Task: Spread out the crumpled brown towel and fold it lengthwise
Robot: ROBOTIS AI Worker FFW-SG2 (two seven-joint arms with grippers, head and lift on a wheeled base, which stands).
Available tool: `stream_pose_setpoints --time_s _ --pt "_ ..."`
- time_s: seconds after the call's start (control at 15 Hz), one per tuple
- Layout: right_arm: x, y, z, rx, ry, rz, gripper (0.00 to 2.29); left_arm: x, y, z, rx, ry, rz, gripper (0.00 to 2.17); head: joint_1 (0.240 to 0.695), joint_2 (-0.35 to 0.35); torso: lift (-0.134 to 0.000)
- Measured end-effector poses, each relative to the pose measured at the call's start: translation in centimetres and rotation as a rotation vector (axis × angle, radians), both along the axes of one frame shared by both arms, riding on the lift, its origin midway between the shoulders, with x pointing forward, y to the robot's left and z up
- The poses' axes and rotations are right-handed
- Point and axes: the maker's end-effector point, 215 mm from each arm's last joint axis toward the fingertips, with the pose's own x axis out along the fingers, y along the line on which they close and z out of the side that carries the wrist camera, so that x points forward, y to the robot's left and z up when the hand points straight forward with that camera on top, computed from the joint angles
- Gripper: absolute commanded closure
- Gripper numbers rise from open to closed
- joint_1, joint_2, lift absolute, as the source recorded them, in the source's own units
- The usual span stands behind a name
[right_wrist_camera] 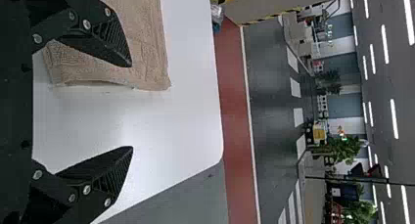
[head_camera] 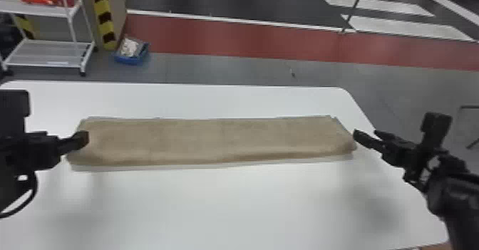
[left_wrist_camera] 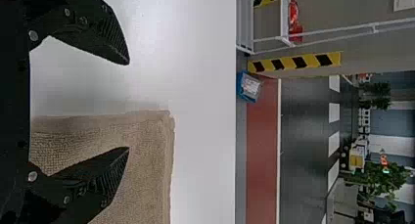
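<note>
my left gripper and right gripper both have their jaws spread wide, pinching nothing. the brown towel lies on the white table as a long, narrow strip, its long axis running between my 2 sides, with 1 gripper near each short end. i judge the lengthwise fold all but done: if an end needs tidying, the nearer gripper should take it, working inward along that axis.

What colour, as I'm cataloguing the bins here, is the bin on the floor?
The bin is blue, clearest in the head view.
</note>
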Motion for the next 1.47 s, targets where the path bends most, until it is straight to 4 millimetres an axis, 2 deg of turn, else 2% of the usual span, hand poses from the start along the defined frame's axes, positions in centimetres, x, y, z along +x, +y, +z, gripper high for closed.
stream_pose_setpoints --time_s 0.13,0.2,0.33,0.47,0.53,0.67,0.8,1.07,1.47 --pt "0.2 0.0 0.6 0.009 -0.002 0.009 0.13 0.2 0.4 0.5 0.009 -0.017 0.004 0.16 0.695 -0.205 -0.124" --pt "0.6 -0.2 1.5 0.007 -0.01 0.015 0.14 0.7 0.8 1.1 0.018 -0.036 0.009 0.16 0.695 -0.203 -0.124" --pt "1.9 -0.4 3.3 -0.004 -0.021 0.036 0.15 1.8 1.4 2.3 0.028 -0.061 0.012 0.16 0.695 -0.192 -0.124" --pt "3.3 -0.1 4.0 -0.025 0.007 0.065 0.15 3.1 1.9 3.3 0.03 -0.069 0.014 0.16 0.695 -0.184 -0.124" --pt "3.9 0.6 3.9 -0.045 0.036 0.094 0.15 3.4 2.1 3.3 0.031 -0.055 0.013 0.16 0.695 -0.177 -0.124" --pt "4.7 1.9 3.3 -0.086 0.099 0.144 0.15 3.3 2.2 2.0 0.039 0.017 0.006 0.16 0.695 -0.158 -0.124" --pt "5.0 2.3 2.5 -0.109 0.144 0.156 0.15 3.0 2.1 0.7 0.05 0.086 -0.001 0.16 0.695 -0.154 -0.124" --pt "5.0 1.7 0.9 -0.107 0.21 0.151 0.15 3.0 1.9 -0.3 0.046 0.127 -0.01 0.16 0.695 -0.16 -0.124" --pt "5.0 1.1 0.6 -0.12 0.213 0.146 0.15 3.2 1.4 -0.8 0.04 0.133 -0.015 0.16 0.695 -0.171 -0.124"
